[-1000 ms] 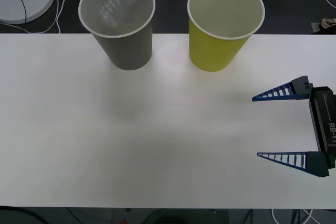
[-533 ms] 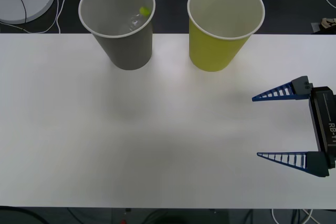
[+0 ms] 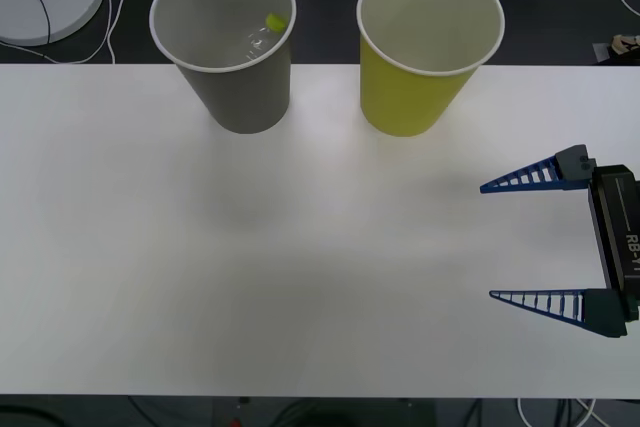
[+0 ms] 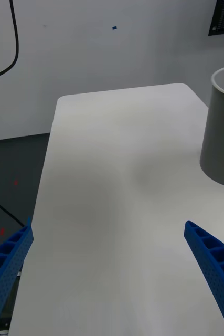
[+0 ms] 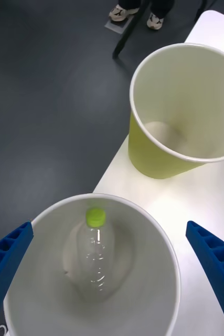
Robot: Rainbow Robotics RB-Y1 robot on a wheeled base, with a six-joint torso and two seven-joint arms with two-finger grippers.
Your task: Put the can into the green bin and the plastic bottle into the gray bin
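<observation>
The left gripper [image 5: 112,278] hangs directly above the gray bin [image 5: 159,252], its blue fingers [image 5: 7,257] spread wide and empty. Below and between them the plastic bottle [image 5: 95,252] stands inside the bin, lime cap up, leaning on the wall. The green bin [image 5: 164,152] beyond it looks empty; no can is visible. The sensible move is to lift straight up so neither fingertip clips the rim. The right gripper [image 3: 490,240] waits over the table [image 3: 250,277], fingers apart, well clear of both bins.
</observation>
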